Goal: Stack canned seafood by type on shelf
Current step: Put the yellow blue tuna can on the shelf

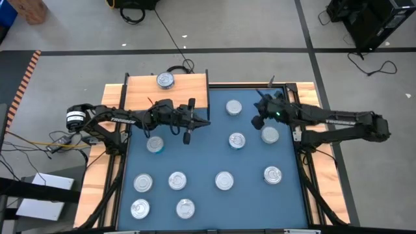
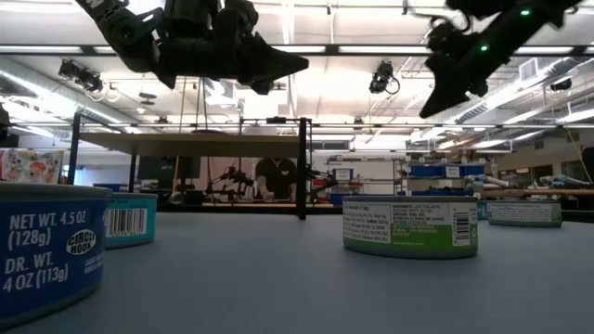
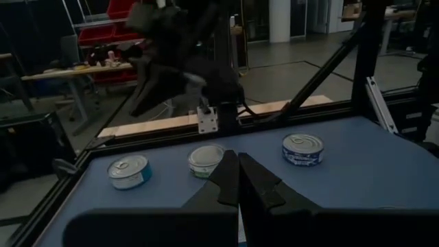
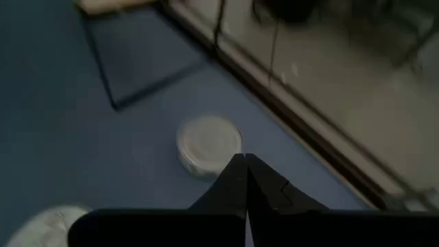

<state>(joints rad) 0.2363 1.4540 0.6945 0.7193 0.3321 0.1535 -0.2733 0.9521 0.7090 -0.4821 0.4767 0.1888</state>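
Ten tins sit on the blue table (image 1: 208, 208) and one more tin (image 1: 166, 80) sits alone on the wooden shelf (image 1: 140, 94) at the far left corner. Nearest the front edge are two tins (image 1: 140, 208), then a row of four tins (image 1: 224, 181), then three tins (image 1: 237, 140) in the middle, one just in front of the left arm, and one last tin (image 1: 234, 108) farther back. In the low view only a few tins show, and the closest one is cut off. The left gripper (image 1: 207, 123) hangs over the table just in front of the shelf, fingers pressed together, holding nothing. The right gripper (image 1: 257, 121) hangs over the far middle, fingers together and empty too. Cables (image 1: 179, 65) lie on the floor behind.
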